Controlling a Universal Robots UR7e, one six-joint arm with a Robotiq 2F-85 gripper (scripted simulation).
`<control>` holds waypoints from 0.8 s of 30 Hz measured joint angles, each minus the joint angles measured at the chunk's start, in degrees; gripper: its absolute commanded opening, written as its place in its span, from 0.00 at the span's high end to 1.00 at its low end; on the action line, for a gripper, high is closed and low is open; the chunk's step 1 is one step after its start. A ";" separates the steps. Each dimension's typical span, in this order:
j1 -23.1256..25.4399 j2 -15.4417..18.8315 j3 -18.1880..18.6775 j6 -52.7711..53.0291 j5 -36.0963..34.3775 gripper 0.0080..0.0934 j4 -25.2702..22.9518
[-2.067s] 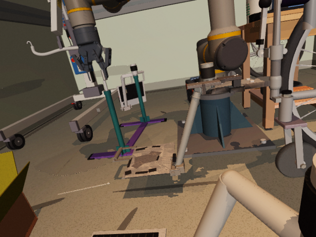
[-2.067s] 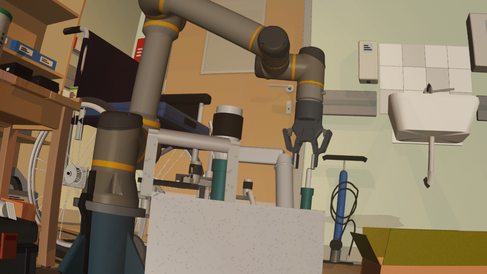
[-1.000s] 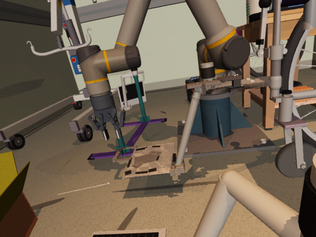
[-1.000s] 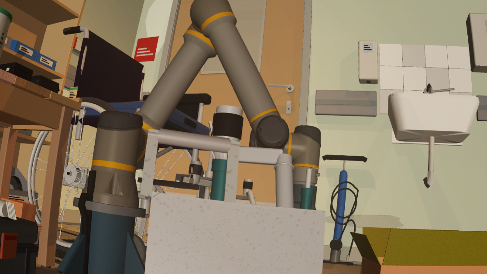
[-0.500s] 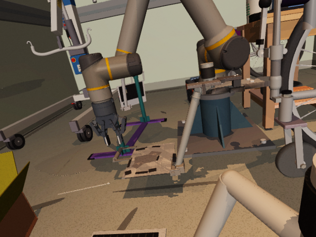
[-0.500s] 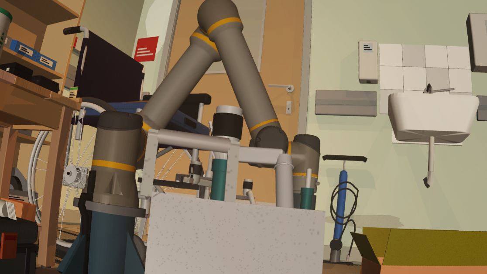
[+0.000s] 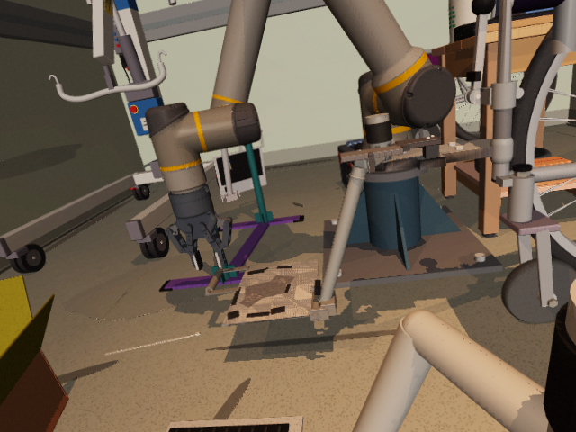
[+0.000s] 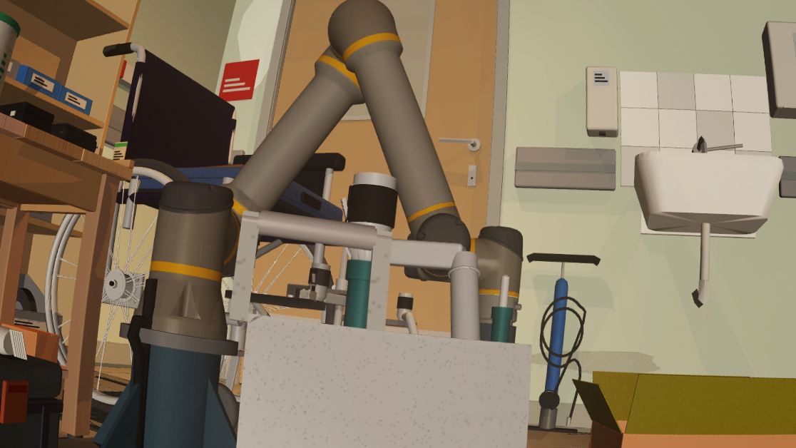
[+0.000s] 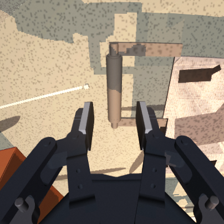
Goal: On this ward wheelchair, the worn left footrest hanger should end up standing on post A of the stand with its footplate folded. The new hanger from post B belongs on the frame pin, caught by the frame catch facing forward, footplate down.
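On the floor in front of the wheelchair, the worn hanger's tube [image 7: 336, 242] slants down from the frame to its footplate [image 7: 272, 293], which lies flat and unfolded. A short handle bar [image 7: 215, 283] [image 9: 114, 88] sticks out at the footplate's left edge. My gripper [image 7: 208, 261] [image 9: 115, 126] hangs open just above this bar and holds nothing. Behind it is the purple stand [image 7: 242, 249] with a teal post [image 7: 257, 183]. A low teal post [image 7: 228, 274] stands right by the fingers. The second side camera hides the gripper behind a grey block.
The wheelchair [image 7: 525, 153] fills the right side. My arm's blue pedestal [image 7: 393, 209] stands on a plate behind the footplate. A wheeled lift base [image 7: 83, 218] sits at the left. A yellow and brown box [image 7: 23, 353] is at the lower left.
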 measured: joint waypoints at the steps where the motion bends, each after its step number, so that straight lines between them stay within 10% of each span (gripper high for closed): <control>1: 0.00 0.19 0.01 0.00 0.00 0.53 -0.19; 24: 0.00 5.58 -0.12 0.00 0.00 0.53 -5.43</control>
